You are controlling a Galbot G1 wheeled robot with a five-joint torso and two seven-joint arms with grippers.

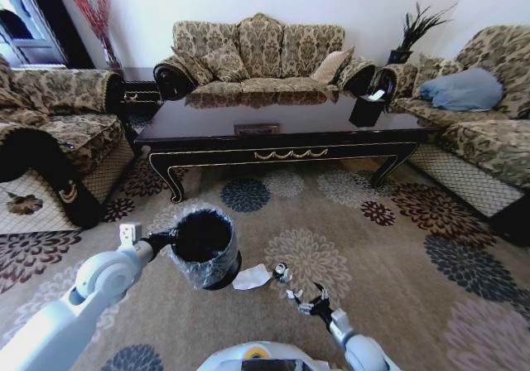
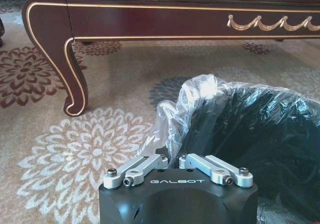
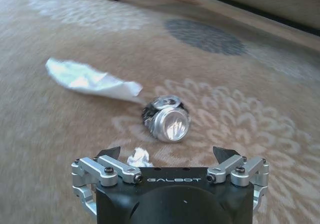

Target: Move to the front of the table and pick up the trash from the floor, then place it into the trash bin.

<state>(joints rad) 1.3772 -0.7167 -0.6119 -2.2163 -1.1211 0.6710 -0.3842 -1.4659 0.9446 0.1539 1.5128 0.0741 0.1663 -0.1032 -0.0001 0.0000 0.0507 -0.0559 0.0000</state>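
The black trash bin (image 1: 204,245) with its crinkled clear liner hangs at the end of my left arm, over the floor (image 1: 389,263) in front of the table (image 1: 273,151). My left gripper (image 1: 168,240) is shut on the bin's rim (image 2: 172,149). A flat white paper scrap (image 1: 251,277) lies just right of the bin, with a crushed silvery can (image 1: 281,272) beside it. My right gripper (image 1: 308,301) hovers low and open just short of the can (image 3: 167,121). The paper scrap (image 3: 92,80) lies beyond, and a tiny white bit (image 3: 139,157) sits near one fingertip (image 3: 111,152).
Patterned sofas stand on the left (image 1: 50,131), behind the table (image 1: 257,56) and on the right (image 1: 480,122). A small black tissue box (image 1: 367,108) sits on the table's right end. The curved table leg (image 2: 70,69) is near the bin. Open carpet stretches to the right.
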